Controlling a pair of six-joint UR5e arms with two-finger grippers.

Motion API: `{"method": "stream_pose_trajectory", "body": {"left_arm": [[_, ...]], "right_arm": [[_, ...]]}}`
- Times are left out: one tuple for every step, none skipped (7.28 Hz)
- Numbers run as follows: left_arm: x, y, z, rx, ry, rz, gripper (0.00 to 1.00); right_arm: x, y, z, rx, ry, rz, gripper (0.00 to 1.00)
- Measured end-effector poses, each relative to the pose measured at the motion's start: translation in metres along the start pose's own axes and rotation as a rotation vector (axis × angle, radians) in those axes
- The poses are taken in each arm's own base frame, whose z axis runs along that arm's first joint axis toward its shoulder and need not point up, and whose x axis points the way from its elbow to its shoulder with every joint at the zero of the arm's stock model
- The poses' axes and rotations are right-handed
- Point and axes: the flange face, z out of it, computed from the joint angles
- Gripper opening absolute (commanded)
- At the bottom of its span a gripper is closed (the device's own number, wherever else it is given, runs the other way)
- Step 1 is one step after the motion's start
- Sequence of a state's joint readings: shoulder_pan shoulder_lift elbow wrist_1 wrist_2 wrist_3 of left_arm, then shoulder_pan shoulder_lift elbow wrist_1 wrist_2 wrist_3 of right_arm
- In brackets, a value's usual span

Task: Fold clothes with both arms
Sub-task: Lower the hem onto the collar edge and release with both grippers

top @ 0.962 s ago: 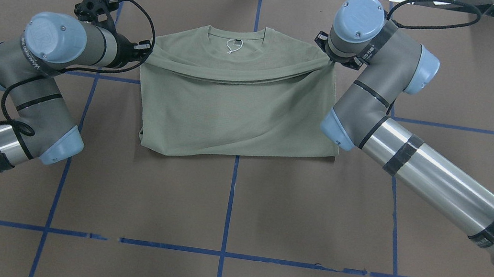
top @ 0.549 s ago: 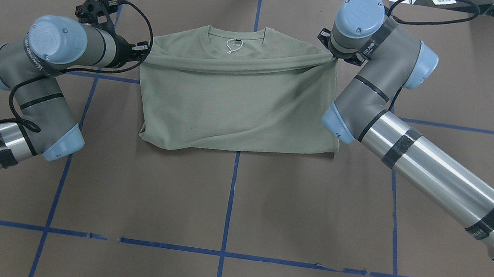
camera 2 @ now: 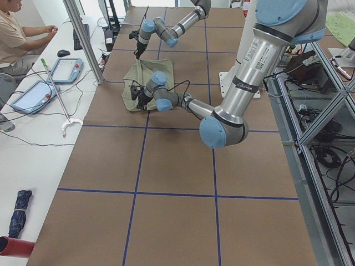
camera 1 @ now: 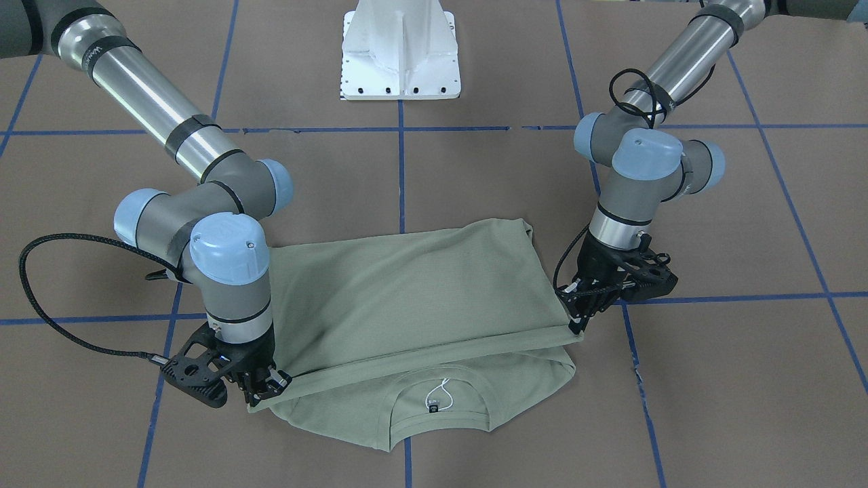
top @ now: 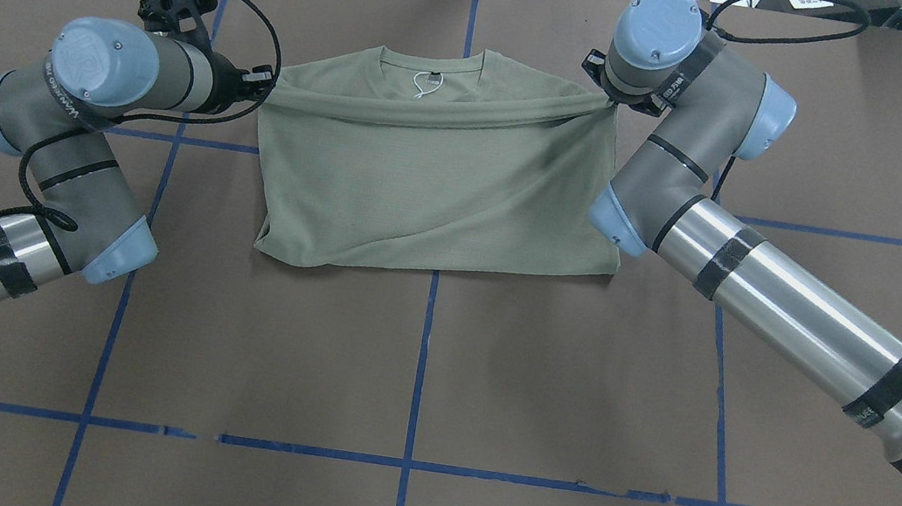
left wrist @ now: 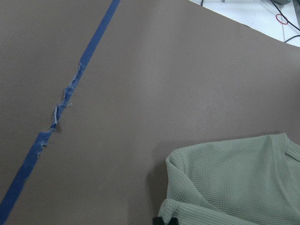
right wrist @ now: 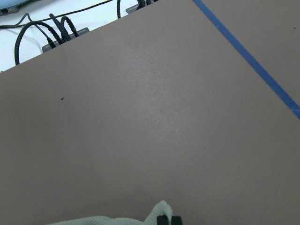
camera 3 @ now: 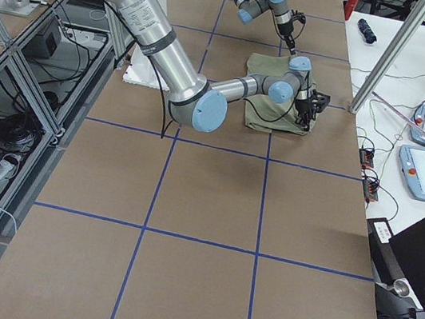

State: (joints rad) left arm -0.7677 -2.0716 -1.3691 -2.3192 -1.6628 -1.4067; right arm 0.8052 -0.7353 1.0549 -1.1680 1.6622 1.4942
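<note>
In the front-facing view, the sage-green shirt (camera 1: 407, 298) lies on the brown tabletop (camera 1: 712, 379) with its lower half doubled up over the chest. On this view's right, the left gripper (camera 1: 575, 324) has its jaws pinching 1 end of the hem. The right gripper (camera 1: 271, 388) pinches the other end. The hem runs taut between them, just short of the collar, where the white string tag (camera 1: 439, 396) shows.

In the overhead view, the shirt sits between the 2 arms in the far half of the tabletop, with the fold toward the robot and the collar away.

The exterior left view shows the shirt small and far off. A person (camera 2: 14, 33) sits at a white desk. The jaws cannot be read here.

The exterior right view shows the near arm reaching the shirt's edge.

In the left wrist view, a bunched shirt corner fills the bottom right, and a blue tape line (left wrist: 70, 93) crosses diagonally.

In the right wrist view, a scrap of green knit touches 2 black fingertips (right wrist: 162, 219) set close together.
</note>
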Motion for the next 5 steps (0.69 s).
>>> {"method": "stream_pose_trajectory", "body": {"left_arm": [[-0.004, -0.005, 0.002, 0.006, -0.004, 0.015, 0.23], [-0.009, -0.008, 0.006, 0.009, -0.007, 0.030, 0.47], [-0.014, -0.009, 0.010, 0.011, -0.007, 0.038, 0.50], [-0.016, -0.010, 0.011, 0.013, -0.006, 0.042, 0.50], [-0.018, -0.013, 0.011, 0.016, -0.006, 0.044, 0.50]], "right_arm": [[-0.001, 0.001, 0.001, 0.000, 0.001, -0.001, 0.00], [0.001, 0.001, 0.003, 0.000, 0.005, -0.002, 0.09], [0.002, 0.001, 0.004, 0.001, 0.008, -0.002, 0.25], [0.001, 0.002, 0.004, 0.002, 0.006, -0.003, 0.34], [-0.001, 0.001, 0.002, 0.003, 0.002, -0.002, 0.35]]}}
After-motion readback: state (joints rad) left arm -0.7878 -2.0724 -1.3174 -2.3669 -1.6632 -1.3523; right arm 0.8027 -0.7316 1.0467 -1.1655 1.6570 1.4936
